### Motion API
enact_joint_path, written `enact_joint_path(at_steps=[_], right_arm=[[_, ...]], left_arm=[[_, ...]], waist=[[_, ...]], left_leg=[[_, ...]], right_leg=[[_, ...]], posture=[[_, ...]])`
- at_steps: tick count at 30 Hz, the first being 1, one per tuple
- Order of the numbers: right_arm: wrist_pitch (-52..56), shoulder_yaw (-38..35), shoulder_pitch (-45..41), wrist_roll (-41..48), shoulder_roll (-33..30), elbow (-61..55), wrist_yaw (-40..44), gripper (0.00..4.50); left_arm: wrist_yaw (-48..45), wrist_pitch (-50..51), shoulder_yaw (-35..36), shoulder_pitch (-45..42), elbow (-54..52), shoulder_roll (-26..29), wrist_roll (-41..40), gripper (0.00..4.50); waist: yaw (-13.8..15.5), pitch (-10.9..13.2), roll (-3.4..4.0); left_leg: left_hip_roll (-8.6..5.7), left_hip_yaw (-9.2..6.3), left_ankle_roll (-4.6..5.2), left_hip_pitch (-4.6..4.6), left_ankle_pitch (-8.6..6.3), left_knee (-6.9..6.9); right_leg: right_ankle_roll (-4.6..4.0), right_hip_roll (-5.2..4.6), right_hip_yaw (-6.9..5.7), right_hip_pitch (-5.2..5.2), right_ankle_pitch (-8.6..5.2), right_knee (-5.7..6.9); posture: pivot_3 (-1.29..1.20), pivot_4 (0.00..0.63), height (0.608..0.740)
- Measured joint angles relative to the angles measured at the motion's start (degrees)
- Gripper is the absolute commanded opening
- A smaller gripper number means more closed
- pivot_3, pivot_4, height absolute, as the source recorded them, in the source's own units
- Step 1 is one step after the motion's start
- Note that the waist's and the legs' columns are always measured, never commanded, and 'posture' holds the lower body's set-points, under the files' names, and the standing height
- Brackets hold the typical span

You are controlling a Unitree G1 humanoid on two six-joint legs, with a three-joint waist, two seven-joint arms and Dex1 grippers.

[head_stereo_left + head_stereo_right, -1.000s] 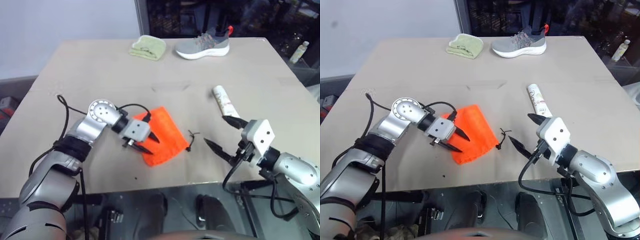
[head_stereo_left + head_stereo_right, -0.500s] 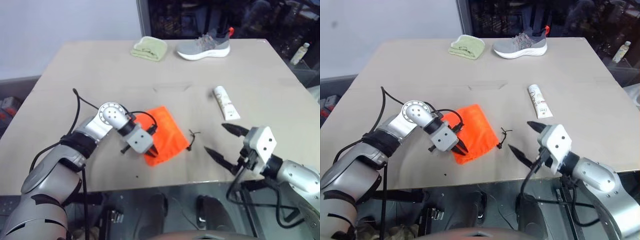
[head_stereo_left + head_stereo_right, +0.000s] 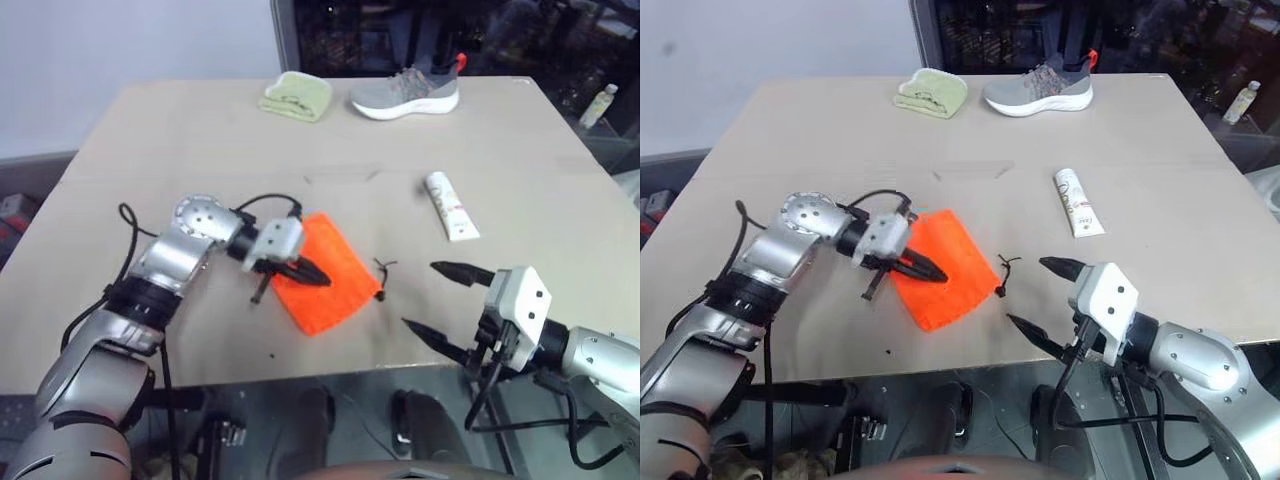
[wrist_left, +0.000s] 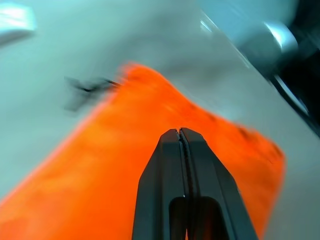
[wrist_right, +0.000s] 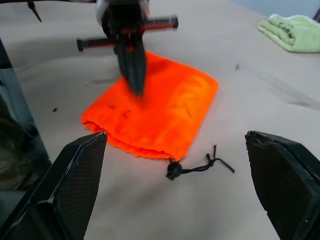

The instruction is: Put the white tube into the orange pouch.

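Observation:
The orange pouch [image 3: 338, 285] lies flat near the middle of the table, its black cord and toggle [image 3: 383, 270] trailing off its right side. My left gripper [image 3: 312, 273] is shut, with its tips over the pouch's left part [image 4: 100, 165]; no fabric shows between the fingers [image 4: 165, 170]. The white tube [image 3: 451, 206] lies on the table to the right of the pouch, beyond my right gripper. My right gripper [image 3: 420, 295] stands wide open near the table's front edge, empty, facing the pouch [image 5: 155, 112] and the left gripper [image 5: 134, 82].
A folded light-green cloth [image 3: 296, 95] and a grey shoe [image 3: 407, 92] sit at the table's far edge. A pale bottle [image 3: 598, 104] stands off the table at the far right. The table's front edge [image 3: 330, 368] runs just below the pouch.
My left gripper went from open to shut at the pouch and then rose slightly, turning to the right. My right gripper drew back from the tube toward the front edge, still open.

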Motion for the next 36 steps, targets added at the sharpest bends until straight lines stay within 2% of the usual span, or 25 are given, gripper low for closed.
enact_joint_path(at_steps=[4,5,7,11,14,18,22,27,30,32,33,34,35,36], right_arm=[[-0.17,0.33,-1.25,-0.55,0.20,1.27,-0.11,4.50],[-0.30,0.42,-1.60,-0.85,0.21,1.92,-0.09,4.50],[-0.71,0.51,-2.08,-1.13,0.28,3.09,0.03,4.50],[-1.22,0.74,-2.59,-1.30,0.51,3.96,0.27,4.50],[-1.37,0.94,-2.66,-1.58,0.69,4.09,0.62,4.50],[-1.67,0.97,-2.04,-1.94,0.76,4.12,0.76,4.50],[-1.95,1.15,-1.52,-2.42,1.31,4.13,0.63,4.50],[-2.30,1.22,-0.70,-2.84,1.77,3.99,0.07,4.50],[-2.30,1.22,0.26,-3.11,2.03,3.77,-0.60,4.50],[-2.30,1.22,0.51,-3.25,2.10,3.63,-0.75,4.50],[-2.31,1.22,0.80,-3.35,2.15,3.39,-0.84,4.50],[-2.32,1.22,1.00,-3.39,2.20,3.22,-0.91,4.50],[-2.32,1.22,1.11,-3.48,2.31,3.08,-1.05,4.50],[-2.33,1.22,1.11,-3.54,2.35,3.08,-1.20,4.50]], left_arm=[[4.60,8.26,5.56,4.96,-6.97,1.12,-1.62,0.03],[5.41,10.95,6.66,6.37,-8.94,2.20,-2.29,0.26],[6.07,17.75,9.20,10.13,-14.43,5.95,-4.45,0.79],[9.67,20.90,12.07,15.96,-22.75,6.96,-4.74,2.60],[12.50,21.01,12.26,21.19,-27.55,7.45,-2.40,2.60],[14.34,18.99,11.03,22.85,-28.40,8.58,3.19,2.60],[17.23,17.97,6.24,22.44,-26.20,7.70,11.76,2.60],[17.96,18.73,3.75,20.73,-26.39,5.93,15.24,2.60],[18.30,21.50,3.64,20.75,-27.70,4.13,14.91,1.83],[18.23,22.28,3.48,20.98,-27.86,3.58,14.27,0.95],[17.98,21.93,3.65,21.21,-27.77,3.66,14.12,0.79],[17.91,21.78,3.88,21.41,-27.68,3.76,14.01,0.22],[17.88,21.90,4.48,21.67,-27.52,3.77,13.62,0.02],[17.91,22.50,5.08,21.69,-27.35,3.71,13.08,0.02]], waist=[[-0.21,0.01,-0.02],[-0.29,0.02,-0.03],[-0.40,0.04,-0.02],[0.13,0.05,0.01],[0.07,0.05,0.01],[0.03,0.05,0.04],[0.07,0.06,0.04],[0.08,0.06,0.04],[0.10,0.06,0.04],[0.05,0.06,0.04],[0.05,0.06,0.03],[0.04,0.06,0.03],[0.02,0.06,0.04],[0.00,0.06,0.04]], left_leg=[[0.05,0.02,0.00,0.03,0.00,0.00],[0.07,0.02,-0.01,0.03,0.00,-0.01],[0.13,0.03,-0.02,0.04,-0.01,-0.04],[0.12,0.02,-0.06,0.03,-0.04,-0.08],[0.10,0.08,-0.25,0.03,-0.15,-0.08],[0.11,0.11,-0.29,0.06,-0.17,-0.08],[0.12,0.11,-0.30,0.03,-0.18,-0.09],[0.09,0.15,-0.31,0.03,-0.18,-0.17],[0.04,0.14,-0.30,0.02,-0.18,-0.22],[0.04,0.13,-0.30,0.03,-0.18,-0.24],[0.05,0.13,-0.30,0.04,-0.18,-0.25],[0.05,0.12,-0.30,0.04,-0.18,-0.26],[0.06,0.12,-0.30,0.04,-0.18,-0.26],[0.07,0.13,-0.30,0.04,-0.18,-0.26]], right_leg=[[0.00,0.00,0.01,-0.01,0.00,0.00],[0.00,0.03,0.01,-0.02,0.00,0.00],[-0.01,0.05,0.01,-0.05,0.00,0.00],[-0.01,0.00,0.00,-0.05,0.00,-0.03],[-0.01,-0.03,0.01,-0.06,0.00,-0.05],[-0.01,-0.04,0.01,-0.07,-0.01,-0.05],[-0.01,-0.04,0.01,-0.09,0.00,-0.07],[-0.01,-0.15,0.01,-0.09,0.00,-0.14],[0.00,-0.15,0.01,-0.10,0.00,-0.14],[0.00,-0.13,0.00,-0.11,0.00,-0.14],[-0.01,-0.12,0.00,-0.12,0.00,-0.14],[-0.01,-0.10,0.00,-0.12,-0.01,-0.14],[-0.01,-0.10,-0.01,-0.12,0.00,-0.14],[-0.01,-0.09,-0.01,-0.13,-0.01,-0.14]], posture=[[0.00,0.150,0.740],[0.00,0.150,0.740],[0.00,0.150,0.740],[0.00,0.150,0.740],[0.00,0.150,0.740],[0.00,0.150,0.740],[0.00,0.150,0.740],[0.00,0.150,0.740],[0.00,0.150,0.740],[0.00,0.150,0.740],[0.00,0.150,0.740],[0.00,0.150,0.740],[0.00,0.150,0.740],[0.00,0.150,0.740]])
